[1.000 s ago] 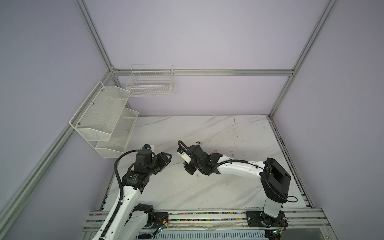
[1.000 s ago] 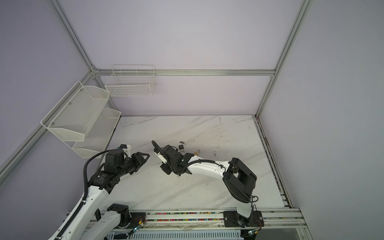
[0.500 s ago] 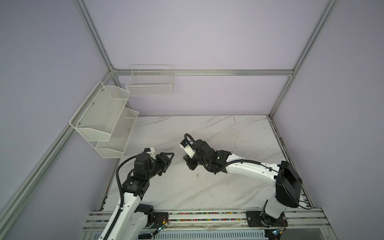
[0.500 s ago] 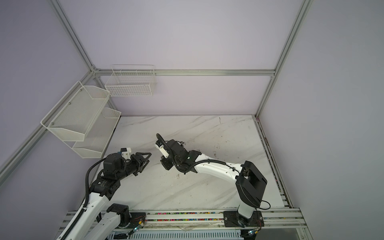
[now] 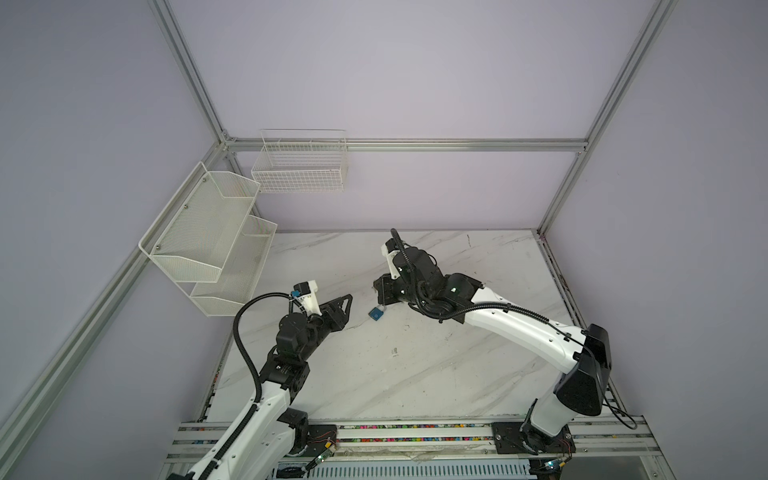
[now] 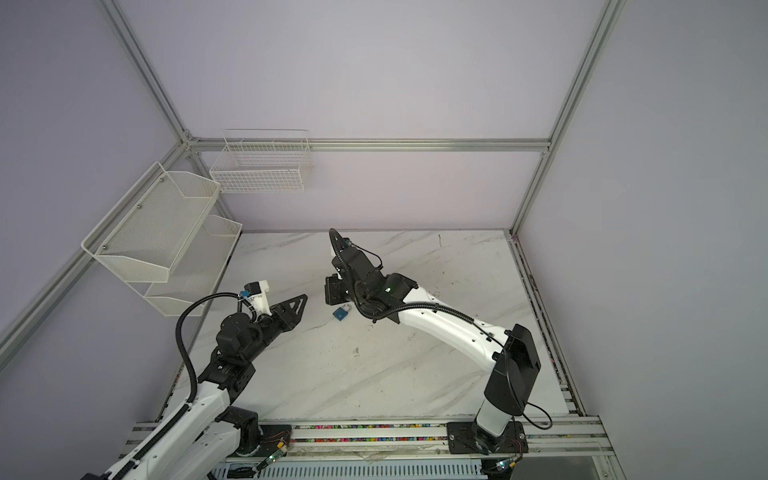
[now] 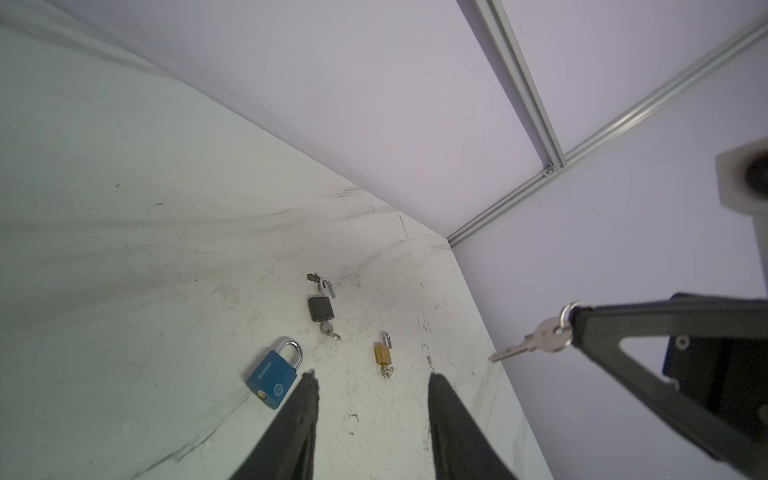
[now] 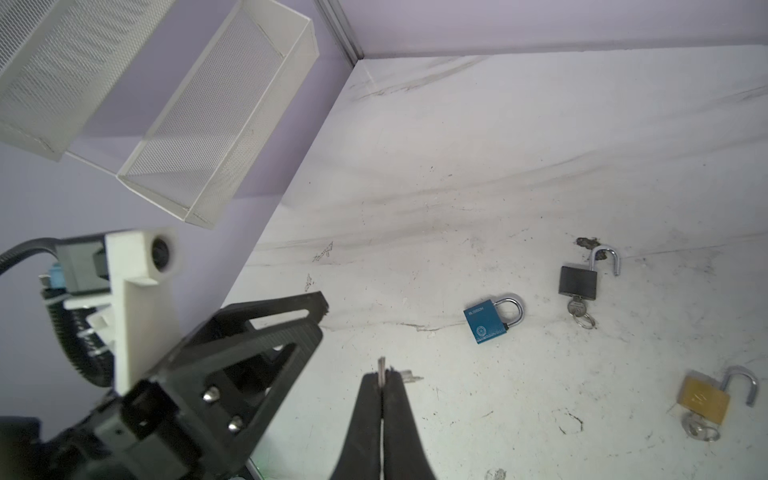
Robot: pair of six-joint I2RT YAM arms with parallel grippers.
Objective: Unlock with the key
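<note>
Bimanual cell with a marble table (image 5: 415, 374), read from left to right.

**Left wall:** a two-tier white mesh shelf (image 5: 199, 237) hangs above the table's left edge. A wire basket (image 5: 299, 166) hangs on the far wall beside it.

**Left gripper** (image 7: 372, 378): raised over the left part of the table and pointing right. Its jaws stand partly apart and hold nothing.

**Blue padlock** (image 5: 377, 312): lies flat on the table between the two grippers, just right of the left gripper's tips and touching neither gripper. Its shackle is seated in the body. The keyhole end, seen in the left wrist view, faces the left gripper.

**Right gripper** (image 8: 382, 380): held above the table just far-right of the blue padlock. Its fingers are pressed together on the small ring of a silver key (image 7: 536, 338). The bow and blade project past the fingertips.

**Further right,** hidden under the right arm in both top views:
- A black padlock (image 8: 578, 282) has its shackle swung open and its own key in the cylinder.
- A brass padlock (image 8: 704, 399) is likewise open and keyed.
- The two lie apart from each other and from the blue padlock.
</note>
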